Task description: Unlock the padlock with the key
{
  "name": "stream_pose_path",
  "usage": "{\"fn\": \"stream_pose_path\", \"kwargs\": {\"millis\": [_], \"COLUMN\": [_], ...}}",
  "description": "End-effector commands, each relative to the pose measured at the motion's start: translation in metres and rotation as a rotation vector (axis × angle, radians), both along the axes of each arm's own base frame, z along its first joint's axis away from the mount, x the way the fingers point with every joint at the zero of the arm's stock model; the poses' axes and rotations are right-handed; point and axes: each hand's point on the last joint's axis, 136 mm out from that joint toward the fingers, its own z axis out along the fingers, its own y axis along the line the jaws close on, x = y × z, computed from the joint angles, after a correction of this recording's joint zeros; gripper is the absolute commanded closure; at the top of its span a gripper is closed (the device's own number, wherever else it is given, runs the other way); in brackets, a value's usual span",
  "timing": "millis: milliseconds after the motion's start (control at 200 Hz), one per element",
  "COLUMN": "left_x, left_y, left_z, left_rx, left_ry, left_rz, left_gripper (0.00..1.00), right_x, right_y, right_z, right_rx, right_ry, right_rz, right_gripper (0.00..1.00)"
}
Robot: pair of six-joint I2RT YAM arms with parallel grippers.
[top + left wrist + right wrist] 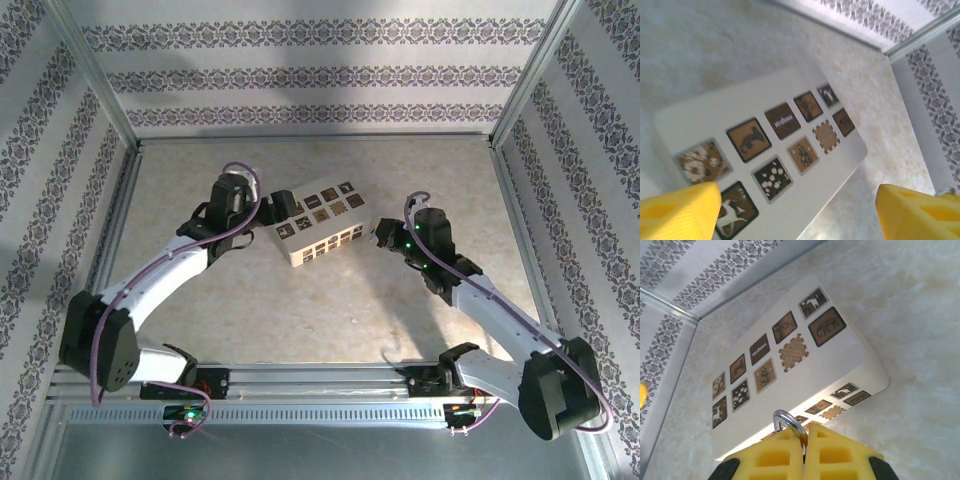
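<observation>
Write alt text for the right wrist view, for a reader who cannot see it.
The right pincer, yellow-fingered, is shut on a silvery metal loop, apparently the shackle of the padlock, which pokes up between its fingers. Beyond lies a cream box with dark picture tiles on a pale mottled table.

Cream box (318,222) with brown picture tiles, beige tabletop (330,310), patterned walls (300,70) around

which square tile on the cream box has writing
The dark brown tile midway along its row, bearing a white word; the others show animals, plants or patterns.
</observation>
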Motion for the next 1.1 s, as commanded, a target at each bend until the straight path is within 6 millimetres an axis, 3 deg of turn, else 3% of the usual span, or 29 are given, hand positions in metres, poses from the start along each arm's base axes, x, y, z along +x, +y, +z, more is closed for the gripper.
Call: {"fn": "stream_pose_path", "kwargs": {"millis": [0,290,445,815,1099], "left_x": [-0.004,-0.023,-0.029,-0.034,-0.040], "left_y": [0.035,0.093,0.113,0.136,0.151], "left_z": [0.012,0.043,0.046,0.035,0.032], "left_rx": [0.134,0.199,0.240,0.245,0.231], "left_ry": [-0.088,-0.297,-0.335,-0.342,-0.342], "left_rz": [0.089,0.315,0.393,0.502,0.575], "left_gripper": [0.17,0.00,0.01,0.01,0.01], "right_x": [-0.021,-0.058,-0.075,-0.104,-0.131], "right_y": [-0.008,-0.026,-0.033,-0.026,-0.018], "right_z": [0.003,0.015,0.013,0.002,-0.029], "right_rx": [-0.122,-0.263,-0.320,-0.385,-0.463], "right_ry": [0.030,0.112,0.175,0.328,0.485], "right_rz": [0.077,0.114,0.118,0.192,0.256], "right_gripper": [0.99,0.99,0.99,0.99,0.99]}}
